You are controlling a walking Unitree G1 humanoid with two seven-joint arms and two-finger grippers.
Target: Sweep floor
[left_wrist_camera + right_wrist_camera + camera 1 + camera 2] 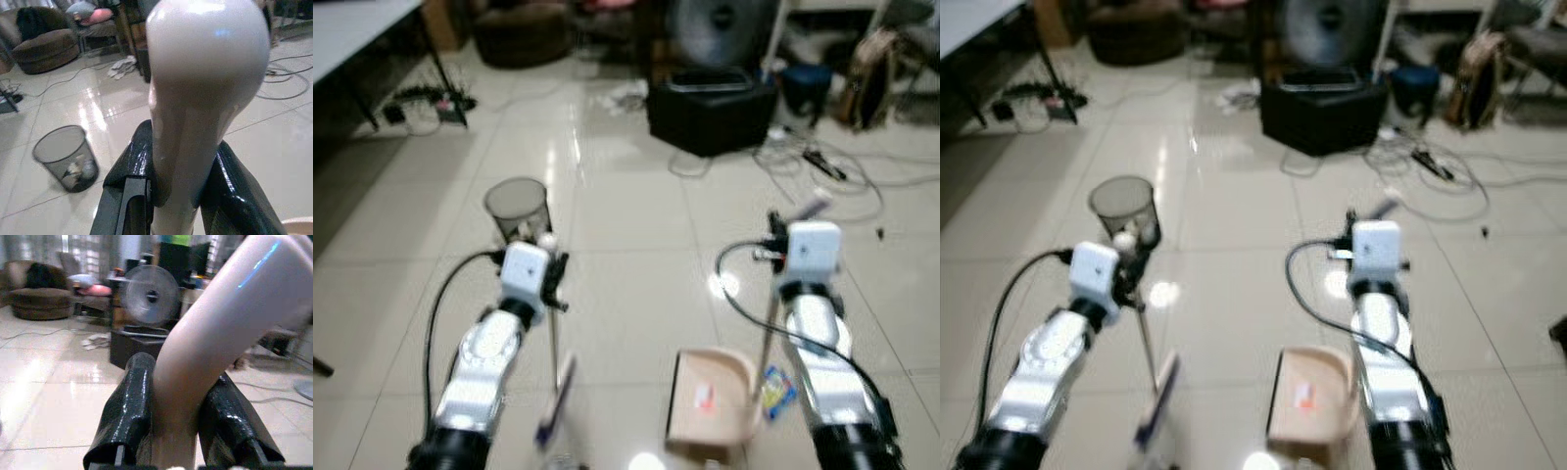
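Your left gripper [171,196] clamps the broom handle [195,98], right gripper [176,431] clamps the dustpan handle [215,333]; dustpan [710,397] waits at six o'clock, bin [518,208] at eleven for emptying.

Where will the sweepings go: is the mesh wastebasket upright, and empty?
Upright and not empty. The dark wire-mesh wastebasket stands on the pale tiled floor, open mouth up, with some pale crumpled rubbish at its bottom.
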